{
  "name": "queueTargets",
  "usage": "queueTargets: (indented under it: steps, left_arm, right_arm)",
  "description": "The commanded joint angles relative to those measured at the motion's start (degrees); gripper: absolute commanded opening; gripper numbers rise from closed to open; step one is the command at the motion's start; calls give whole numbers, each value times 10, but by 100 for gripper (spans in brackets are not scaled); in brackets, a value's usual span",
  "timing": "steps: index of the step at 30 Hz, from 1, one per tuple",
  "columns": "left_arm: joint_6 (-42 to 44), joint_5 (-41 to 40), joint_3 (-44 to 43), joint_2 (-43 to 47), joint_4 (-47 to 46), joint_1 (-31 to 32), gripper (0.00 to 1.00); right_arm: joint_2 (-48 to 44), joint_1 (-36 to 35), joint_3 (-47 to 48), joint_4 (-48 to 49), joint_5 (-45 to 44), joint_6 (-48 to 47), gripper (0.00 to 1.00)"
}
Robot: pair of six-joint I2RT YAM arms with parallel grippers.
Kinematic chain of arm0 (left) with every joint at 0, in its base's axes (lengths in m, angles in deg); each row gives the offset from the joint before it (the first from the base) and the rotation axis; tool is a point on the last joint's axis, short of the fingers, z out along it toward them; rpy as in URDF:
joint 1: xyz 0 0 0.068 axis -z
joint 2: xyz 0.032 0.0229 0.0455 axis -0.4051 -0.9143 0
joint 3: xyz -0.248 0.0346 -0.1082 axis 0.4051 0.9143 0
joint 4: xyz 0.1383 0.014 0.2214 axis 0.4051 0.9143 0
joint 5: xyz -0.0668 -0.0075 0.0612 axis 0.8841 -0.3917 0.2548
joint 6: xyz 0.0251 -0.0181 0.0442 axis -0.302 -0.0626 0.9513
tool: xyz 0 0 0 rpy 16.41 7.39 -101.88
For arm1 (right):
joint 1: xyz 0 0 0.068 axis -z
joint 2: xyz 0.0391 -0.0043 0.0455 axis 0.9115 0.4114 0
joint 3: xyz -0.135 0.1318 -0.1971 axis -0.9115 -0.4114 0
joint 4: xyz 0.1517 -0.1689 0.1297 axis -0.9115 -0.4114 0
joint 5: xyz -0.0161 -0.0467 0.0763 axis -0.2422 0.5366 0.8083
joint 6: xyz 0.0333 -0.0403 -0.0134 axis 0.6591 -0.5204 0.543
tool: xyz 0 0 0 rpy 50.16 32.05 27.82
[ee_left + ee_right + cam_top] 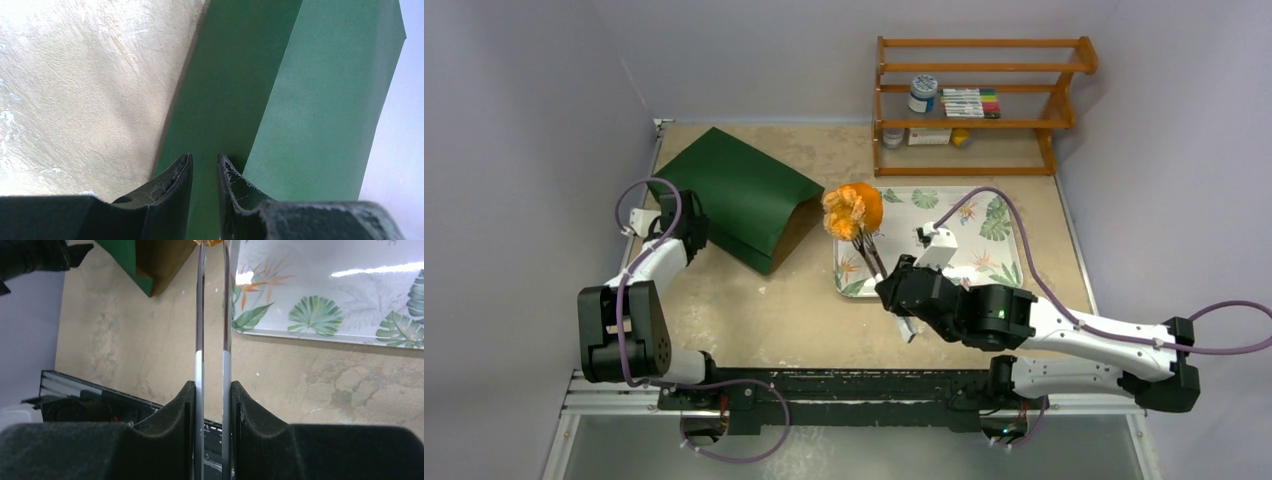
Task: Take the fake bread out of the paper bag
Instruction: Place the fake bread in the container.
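Back of worktop (764,310): wooden shelf rack (984,100) against the wall, w/ a blue-label jar (923,93) and a marker set (970,102) on the mid shelf, and a small box (929,136) plus other bits too small to tell on the lower one. The rack is well apart from both arms. Leaf-print tray (899,215) sits right of centre, just in front of the rack; the right arm lies across its near half, cable looping over it. Paper bag (739,195) lies on its side at the far left, green outside. Its mouth faces the tray w/ brown lining showing at the opening; can't see what's inside from any view. Right gripper (212,395) is clamped on metal tongs (867,255), both blades pressed btwn its pads. The tongs reach up-left to the crinkly orange pastry (854,208) and pinch it at the tips. The pastry is outside the bag, btwn bag mouth and tray, at the tray's far-left corner; can't tell if it's touching down. Left gripper (205,170) is at the bag's closed end, fingers (182,175) a narrow gap apart w/ green paper in that gap. Can't tell whether it actually pinches the bag.
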Motion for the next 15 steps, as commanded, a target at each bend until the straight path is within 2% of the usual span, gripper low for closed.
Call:
queueTargets:
  steps: [1, 6, 11, 15]
  left_arm:
    - [9, 7, -16, 2, -36, 3, 24]
    - [9, 15, -9, 2, -44, 3, 24]
    - [15, 19, -9, 1, -47, 3, 24]
    - [17, 22, -9, 0, -50, 5, 23]
  right_arm:
    - [6, 1, 29, -14, -85, 116, 0]
    - [-8, 37, 0, -19, -99, 215, 0]
    - [-78, 140, -79, 49, -55, 225, 0]
    - [-113, 184, -117, 64, -49, 261, 0]
